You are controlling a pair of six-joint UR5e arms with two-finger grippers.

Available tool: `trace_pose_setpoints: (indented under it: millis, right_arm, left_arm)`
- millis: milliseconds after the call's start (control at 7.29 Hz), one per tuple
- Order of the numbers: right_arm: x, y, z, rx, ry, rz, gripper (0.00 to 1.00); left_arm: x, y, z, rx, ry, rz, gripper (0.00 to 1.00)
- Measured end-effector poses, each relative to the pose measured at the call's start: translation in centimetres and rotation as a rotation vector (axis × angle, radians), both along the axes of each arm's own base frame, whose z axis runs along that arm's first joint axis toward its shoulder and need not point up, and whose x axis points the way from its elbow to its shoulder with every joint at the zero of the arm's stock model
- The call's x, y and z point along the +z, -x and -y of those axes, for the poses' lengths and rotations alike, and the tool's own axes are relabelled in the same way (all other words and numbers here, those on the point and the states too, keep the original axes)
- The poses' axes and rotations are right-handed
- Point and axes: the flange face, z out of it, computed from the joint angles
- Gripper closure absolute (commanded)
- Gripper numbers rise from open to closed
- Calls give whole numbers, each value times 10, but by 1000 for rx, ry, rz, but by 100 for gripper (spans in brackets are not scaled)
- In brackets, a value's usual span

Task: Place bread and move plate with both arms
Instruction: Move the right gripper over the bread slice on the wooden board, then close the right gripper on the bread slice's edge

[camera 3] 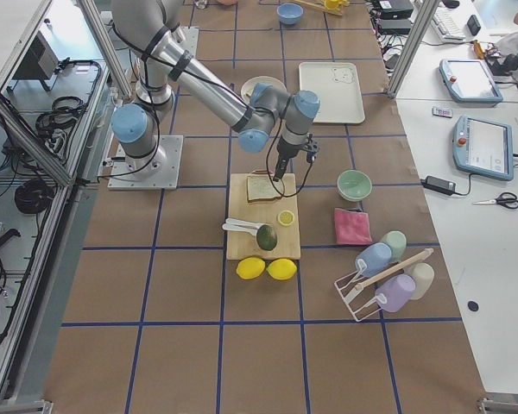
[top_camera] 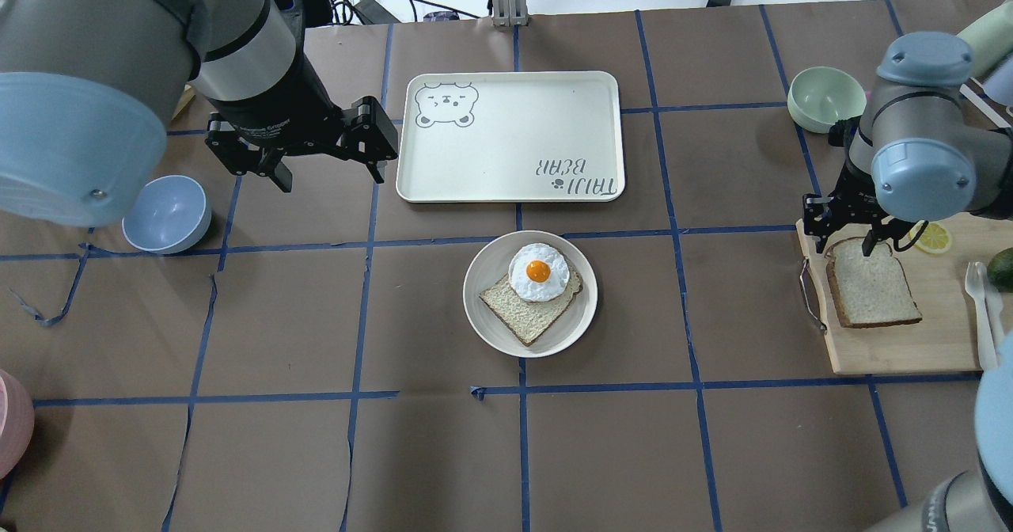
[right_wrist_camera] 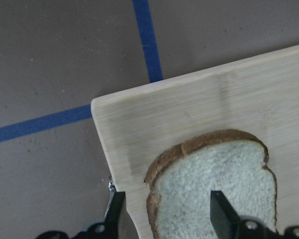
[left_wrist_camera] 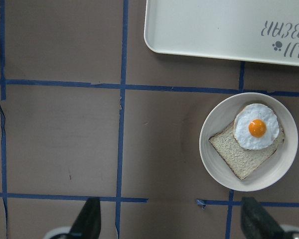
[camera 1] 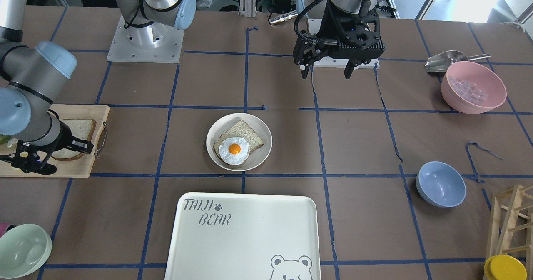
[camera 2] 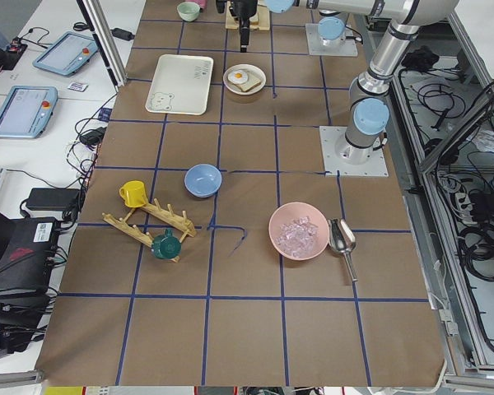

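Note:
The bread (top_camera: 874, 294) lies flat on a wooden cutting board (top_camera: 894, 354) at the table's right end; it also shows in the front view (camera 1: 81, 126) and the right wrist view (right_wrist_camera: 209, 184). My right gripper (top_camera: 845, 245) is open and hangs low over the slice's far edge, one finger (right_wrist_camera: 222, 211) above the crumb, the other beside the crust. The plate (top_camera: 481, 314) sits mid-table and holds a bread slice (top_camera: 526, 318) topped with a fried egg (top_camera: 538, 272). My left gripper (top_camera: 328, 174) is open and empty, raised left of the plate (left_wrist_camera: 212, 164).
A white bear-printed tray (top_camera: 510, 136) lies just beyond the plate. A blue bowl (top_camera: 166, 214) sits under the left arm, a green bowl (top_camera: 827, 98) beyond the board. A lemon slice (top_camera: 934, 237), an avocado (top_camera: 1001, 269) and white cutlery (top_camera: 981, 310) share the board. A pink bowl (camera 1: 473, 87) stands at the far left end.

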Motion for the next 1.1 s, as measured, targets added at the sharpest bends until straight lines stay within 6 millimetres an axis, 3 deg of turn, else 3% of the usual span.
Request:
trace_pose_setpoints:
  millis: [137,412,824,1098]
  right_arm:
    - [-5,3,1,-2,-3,-8,37]
    - [-11,5,2,-3,-13,-18,51]
    - [-13,5,2,-29,-15,-23,99]
    - [-13,5,2,-34,-15,-22,100]
  left_arm:
    - [0,0,0,0,0,0,0]
    - [1,0,0,0,1,0,0]
    - [1,0,0,0,2,0,0]
    - [1,0,0,0,1,0,0]
